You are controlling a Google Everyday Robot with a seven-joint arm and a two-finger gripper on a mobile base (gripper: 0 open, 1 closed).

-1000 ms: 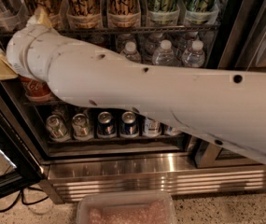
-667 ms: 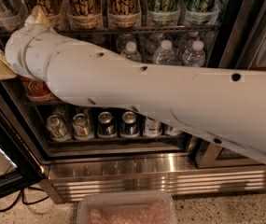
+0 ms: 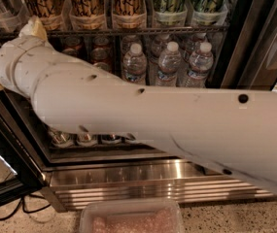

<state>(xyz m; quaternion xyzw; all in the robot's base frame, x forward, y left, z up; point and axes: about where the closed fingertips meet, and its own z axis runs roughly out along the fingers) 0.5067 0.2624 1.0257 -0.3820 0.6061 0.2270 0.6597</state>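
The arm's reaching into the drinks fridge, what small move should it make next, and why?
Probably a short, slow advance of the gripper to the left, away from the cans in the middle row. It sits at the left side of the fridge, level with those cans, and the arm hides what is right beside it, so only a small move seems safe.

Fridge wire shelf point(image 3: 128, 31), tall cans point(image 3: 86, 1), water bottles point(image 3: 169, 64) beneath, pincer point(image 3: 10, 52) at left

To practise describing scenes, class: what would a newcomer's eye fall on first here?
A thick white robot arm sweeps across the picture from lower right to upper left, its gripper at the left edge before the drinks fridge's middle shelf. Behind it stand water bottles on that shelf and tall cans above; a clear tub sits on the floor below.
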